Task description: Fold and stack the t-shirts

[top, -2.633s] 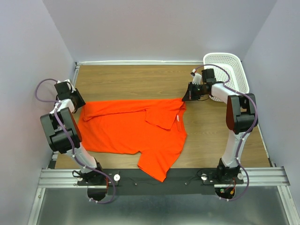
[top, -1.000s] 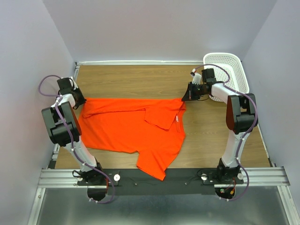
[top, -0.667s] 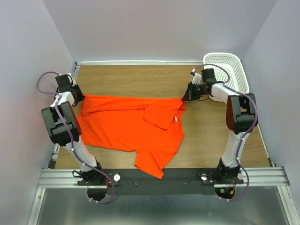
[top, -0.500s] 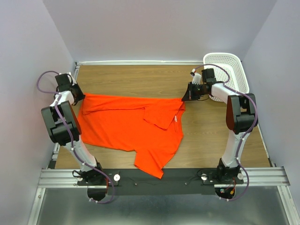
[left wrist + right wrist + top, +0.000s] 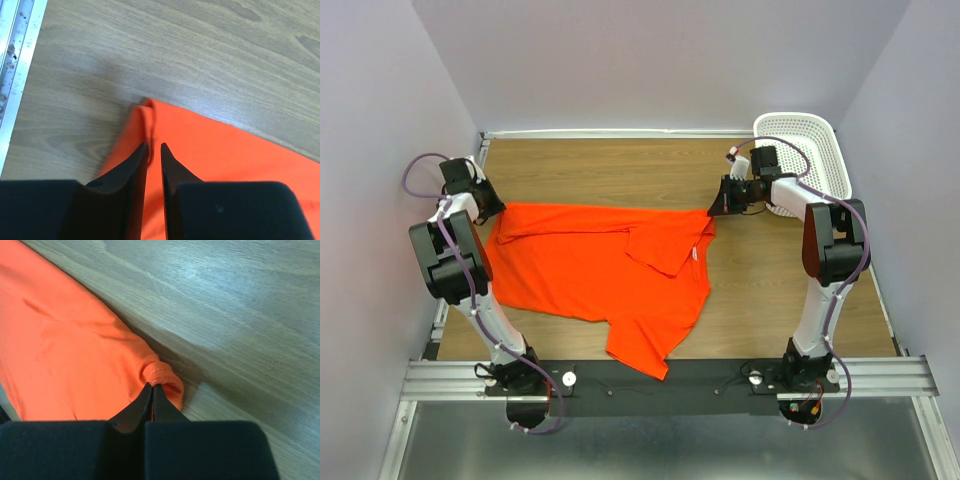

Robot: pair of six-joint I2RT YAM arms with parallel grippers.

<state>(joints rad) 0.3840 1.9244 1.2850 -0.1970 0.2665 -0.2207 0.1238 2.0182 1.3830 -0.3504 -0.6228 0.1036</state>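
Note:
The orange t-shirt (image 5: 600, 265) lies spread across the wooden table, one sleeve folded over near its right end and a corner hanging toward the front rail. At the shirt's far-left corner is my left gripper (image 5: 494, 210). In the left wrist view its jaws (image 5: 152, 146) stand slightly apart, straddling a raised fold of the t-shirt (image 5: 210, 150). My right gripper (image 5: 712, 210) sits at the shirt's far-right corner. In the right wrist view it (image 5: 152, 386) is shut on the rolled hem of the t-shirt (image 5: 65, 350).
A white perforated basket (image 5: 810, 150) stands at the back right corner behind the right arm. A metal rail (image 5: 15, 60) runs along the table's left edge close to the left gripper. Bare wooden table (image 5: 620, 170) lies behind the shirt.
The left gripper pulled the shirt's left corner a little farther out and back, then its jaws parted slightly. The right arm has not moved.

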